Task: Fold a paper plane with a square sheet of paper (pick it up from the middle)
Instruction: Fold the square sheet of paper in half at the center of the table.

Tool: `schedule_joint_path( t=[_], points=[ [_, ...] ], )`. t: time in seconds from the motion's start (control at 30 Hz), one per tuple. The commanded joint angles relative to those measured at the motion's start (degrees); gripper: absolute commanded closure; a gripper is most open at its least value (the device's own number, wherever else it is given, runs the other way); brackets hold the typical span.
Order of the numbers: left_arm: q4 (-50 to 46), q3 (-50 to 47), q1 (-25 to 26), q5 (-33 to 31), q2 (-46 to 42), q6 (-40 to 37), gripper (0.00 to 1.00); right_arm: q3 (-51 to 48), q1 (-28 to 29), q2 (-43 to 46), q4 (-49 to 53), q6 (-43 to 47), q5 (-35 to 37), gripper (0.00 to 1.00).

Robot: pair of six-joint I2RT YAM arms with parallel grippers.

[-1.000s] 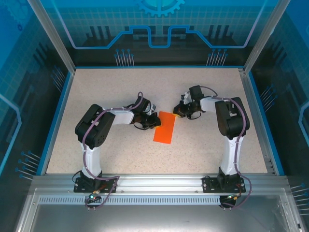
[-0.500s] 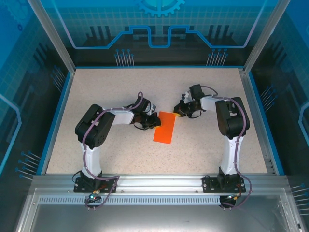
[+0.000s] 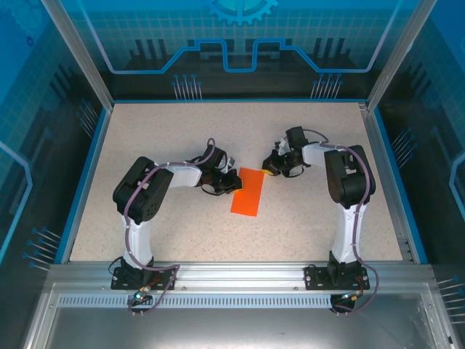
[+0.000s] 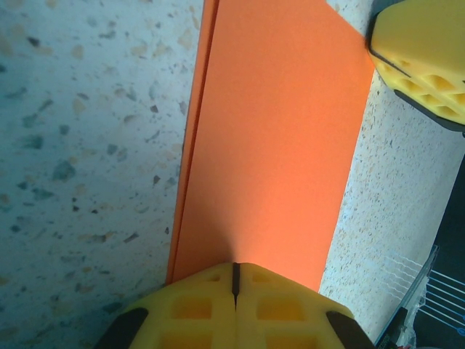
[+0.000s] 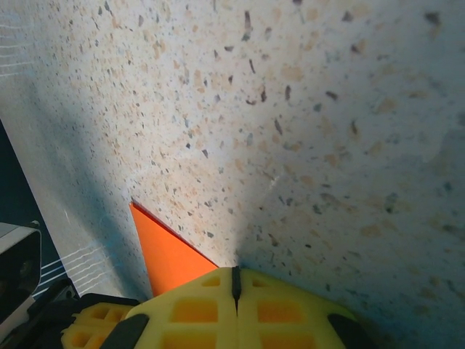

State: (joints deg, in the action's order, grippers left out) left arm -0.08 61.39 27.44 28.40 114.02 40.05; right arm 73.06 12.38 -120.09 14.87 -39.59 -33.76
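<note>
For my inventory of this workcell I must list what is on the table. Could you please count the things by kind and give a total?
Orange sheet of paper, folded: 1
Robot arms: 2 (left arm, right arm)
Total: 3

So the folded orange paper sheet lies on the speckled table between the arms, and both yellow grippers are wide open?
Not open: the wrist views show the left gripper and right gripper each shut, yellow jaws meeting at a thin seam. The folded orange paper sheet does lie on the speckled table between the arms.
</note>
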Motion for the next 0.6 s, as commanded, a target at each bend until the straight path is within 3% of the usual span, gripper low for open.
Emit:
schedule_joint_path(
  t=[0.0,0.23,0.57],
  points=[
    [-7.2,-1.4,0.6,-2.9,3.2,-1.3,1.0,1.6,-1.2,3.1,5.5,-0.2,0.2,0.95],
    [-7.1,-1.3,0.6,-3.1,3.1,-1.1,1.0,-3.7,0.9,13.9,5.6,0.8,-0.9,0.93],
    [-7.2,-1.2,0.6,-3.0,3.1,-0.9,1.0,-23.9,12.3,23.5,-7.7,-6.9,1.7,0.94]
  ],
)
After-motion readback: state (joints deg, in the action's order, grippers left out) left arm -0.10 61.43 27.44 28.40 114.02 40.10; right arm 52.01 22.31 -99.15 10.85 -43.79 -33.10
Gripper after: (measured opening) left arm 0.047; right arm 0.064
